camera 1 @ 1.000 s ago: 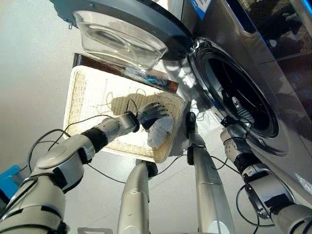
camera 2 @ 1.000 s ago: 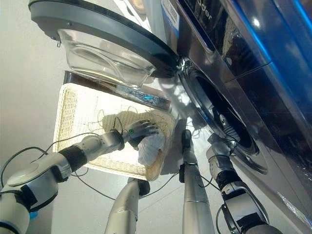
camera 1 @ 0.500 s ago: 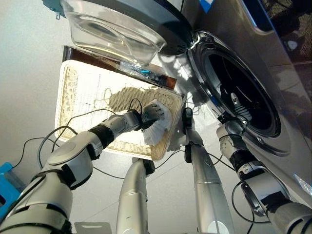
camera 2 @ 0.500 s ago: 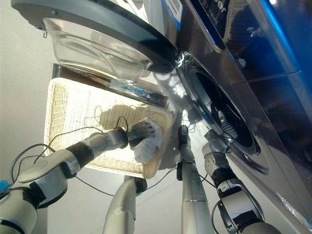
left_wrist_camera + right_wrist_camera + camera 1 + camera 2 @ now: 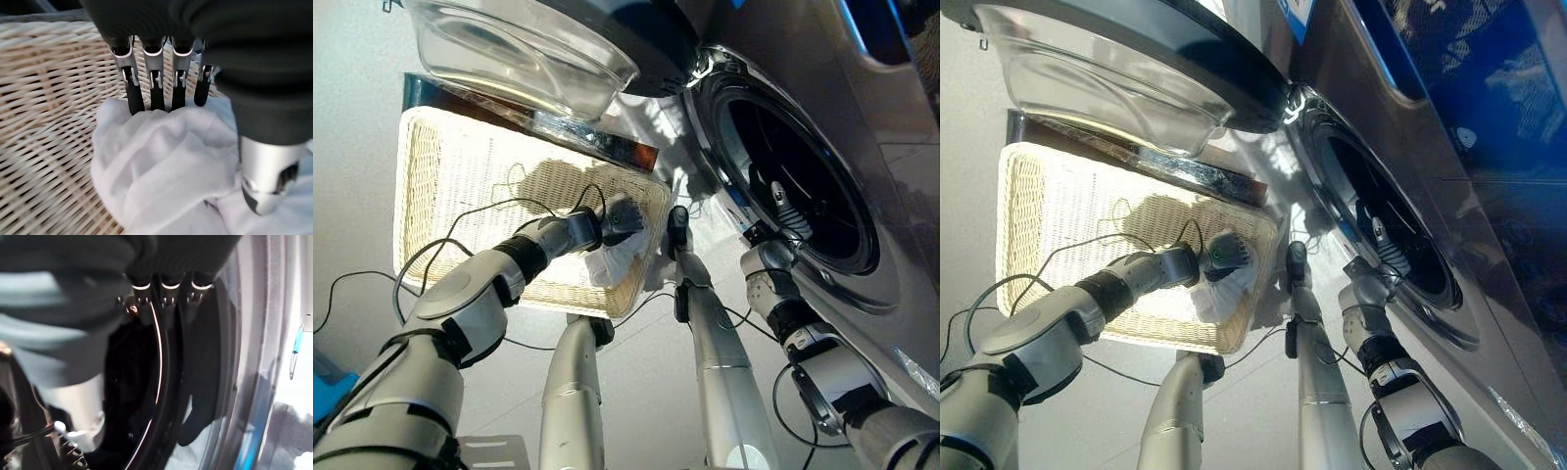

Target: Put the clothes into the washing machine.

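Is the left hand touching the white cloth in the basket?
Touching. In the left wrist view the left hand has its fingers and thumb dug into the bunched white cloth, which lies on the wicker basket.

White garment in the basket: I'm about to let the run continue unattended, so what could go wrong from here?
The left hand only presses, open, on the white garment; loose folds could trail and snag the wicker basket when lifted. The open door overhangs the basket, so a lifting arm might hit it. The right hand rests at the drum opening and may block the way in.
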Tool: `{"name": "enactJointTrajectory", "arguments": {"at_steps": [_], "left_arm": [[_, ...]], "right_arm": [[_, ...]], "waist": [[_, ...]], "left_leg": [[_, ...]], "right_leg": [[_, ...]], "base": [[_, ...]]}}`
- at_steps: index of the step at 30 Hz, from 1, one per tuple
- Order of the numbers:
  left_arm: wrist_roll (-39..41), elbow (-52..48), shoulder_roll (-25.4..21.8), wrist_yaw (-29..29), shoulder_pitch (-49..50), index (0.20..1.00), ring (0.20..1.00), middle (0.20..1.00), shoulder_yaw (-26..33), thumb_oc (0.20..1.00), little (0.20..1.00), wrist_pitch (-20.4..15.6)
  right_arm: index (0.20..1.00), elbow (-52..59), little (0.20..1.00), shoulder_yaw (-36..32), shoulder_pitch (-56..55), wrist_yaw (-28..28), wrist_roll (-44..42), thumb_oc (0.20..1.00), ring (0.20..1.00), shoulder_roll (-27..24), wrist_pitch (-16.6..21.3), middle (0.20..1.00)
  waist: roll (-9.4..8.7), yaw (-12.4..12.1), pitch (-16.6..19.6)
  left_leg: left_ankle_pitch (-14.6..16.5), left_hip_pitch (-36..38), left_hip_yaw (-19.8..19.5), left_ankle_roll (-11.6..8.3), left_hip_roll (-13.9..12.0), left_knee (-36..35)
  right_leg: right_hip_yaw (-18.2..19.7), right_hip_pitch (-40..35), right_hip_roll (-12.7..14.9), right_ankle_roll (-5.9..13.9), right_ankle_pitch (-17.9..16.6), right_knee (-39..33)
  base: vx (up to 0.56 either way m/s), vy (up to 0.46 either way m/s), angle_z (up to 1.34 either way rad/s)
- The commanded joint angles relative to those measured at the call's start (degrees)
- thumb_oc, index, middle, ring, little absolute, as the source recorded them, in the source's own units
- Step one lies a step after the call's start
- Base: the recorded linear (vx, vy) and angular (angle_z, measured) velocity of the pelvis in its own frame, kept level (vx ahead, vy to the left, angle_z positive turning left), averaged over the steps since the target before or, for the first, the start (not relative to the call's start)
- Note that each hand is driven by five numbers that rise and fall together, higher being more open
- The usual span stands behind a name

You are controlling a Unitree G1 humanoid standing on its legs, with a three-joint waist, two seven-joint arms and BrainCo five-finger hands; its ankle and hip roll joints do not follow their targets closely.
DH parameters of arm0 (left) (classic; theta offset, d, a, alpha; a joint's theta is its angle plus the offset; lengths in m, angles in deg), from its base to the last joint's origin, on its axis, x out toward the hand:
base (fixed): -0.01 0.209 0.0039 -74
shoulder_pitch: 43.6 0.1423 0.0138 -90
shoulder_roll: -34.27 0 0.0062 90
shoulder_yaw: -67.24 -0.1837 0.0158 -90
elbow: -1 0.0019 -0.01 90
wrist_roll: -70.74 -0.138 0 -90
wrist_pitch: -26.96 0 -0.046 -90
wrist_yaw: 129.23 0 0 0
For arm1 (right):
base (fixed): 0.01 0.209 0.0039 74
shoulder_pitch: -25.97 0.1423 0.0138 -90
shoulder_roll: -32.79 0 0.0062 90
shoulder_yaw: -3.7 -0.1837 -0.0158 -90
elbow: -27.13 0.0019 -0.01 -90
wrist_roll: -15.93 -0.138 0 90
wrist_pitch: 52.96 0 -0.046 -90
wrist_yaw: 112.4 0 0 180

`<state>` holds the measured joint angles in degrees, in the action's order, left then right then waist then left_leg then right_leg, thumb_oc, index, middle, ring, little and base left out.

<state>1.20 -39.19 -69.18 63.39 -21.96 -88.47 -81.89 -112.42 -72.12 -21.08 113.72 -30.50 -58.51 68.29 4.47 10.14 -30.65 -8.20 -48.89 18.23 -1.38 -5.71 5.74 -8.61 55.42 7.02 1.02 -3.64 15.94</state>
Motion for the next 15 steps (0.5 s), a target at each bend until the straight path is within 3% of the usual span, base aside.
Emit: {"name": "enactJointTrajectory", "arguments": {"at_steps": [1,2,4,8,15], "left_arm": [[-3.8,2.9,1.8,-2.1,1.8,1.000,1.000,1.000,0.7,1.000,1.000,1.2],[-4.1,3.0,1.8,-2.1,1.8,1.000,1.000,1.000,0.6,1.000,1.000,1.5],[-7.2,5.5,2.1,-2.6,2.5,1.000,1.000,1.000,0.7,1.000,1.000,5.5],[-8.9,8.3,2.5,-3.4,3.1,1.000,1.000,1.000,0.7,1.000,1.000,8.4],[-10.5,12.5,3.0,-6.6,4.1,1.000,1.000,1.000,0.5,1.000,1.000,10.0]], "right_arm": [[1.000,0.4,1.000,-1.0,0.5,-1.4,-3.2,1.000,1.000,0.9,2.2,1.000],[1.000,0.4,1.000,-1.0,0.5,-1.4,-3.2,1.000,1.000,0.9,2.3,1.000],[1.000,0.3,1.000,-1.1,0.3,-2.1,-3.4,1.000,1.000,1.3,3.3,1.000],[1.000,0.5,1.000,-1.2,0.1,-2.8,-4.1,1.000,1.000,1.5,3.9,1.000],[1.000,-0.1,1.000,-1.5,0.1,-3.6,-4.8,1.000,1.000,1.8,5.3,1.000]], "waist": [[-0.85,-1.7,0.9],[-0.84,-1.7,0.9],[-0.82,-1.7,0.9],[-0.86,-1.8,0.9],[-1.01,-2.0,0.9]], "left_leg": [[0.9,-1.8,3.0,-5.26,1.3,0.4],[0.9,-1.9,2.9,-5.27,1.3,0.4],[0.7,-2.5,2.7,-5.27,1.4,0.1],[0.5,-3.3,2.5,-5.32,1.4,-0.1],[0.5,-4.1,1.7,-5.21,1.5,-0.2]], "right_leg": [[-1.0,0.4,-1.5,8.31,-2.6,-0.1],[-1.0,0.4,-1.4,8.32,-2.6,-0.1],[-1.0,0.9,-1.5,8.41,-2.8,-0.4],[-0.9,1.5,-1.3,8.52,-3.1,-0.7],[-1.0,2.1,-1.1,8.61,-3.3,-0.8]], "base": [[0.00,0.000,0.00],[0.00,0.000,0.00],[0.00,0.000,0.00],[0.00,0.000,0.00],[0.00,-0.004,0.00]]}}
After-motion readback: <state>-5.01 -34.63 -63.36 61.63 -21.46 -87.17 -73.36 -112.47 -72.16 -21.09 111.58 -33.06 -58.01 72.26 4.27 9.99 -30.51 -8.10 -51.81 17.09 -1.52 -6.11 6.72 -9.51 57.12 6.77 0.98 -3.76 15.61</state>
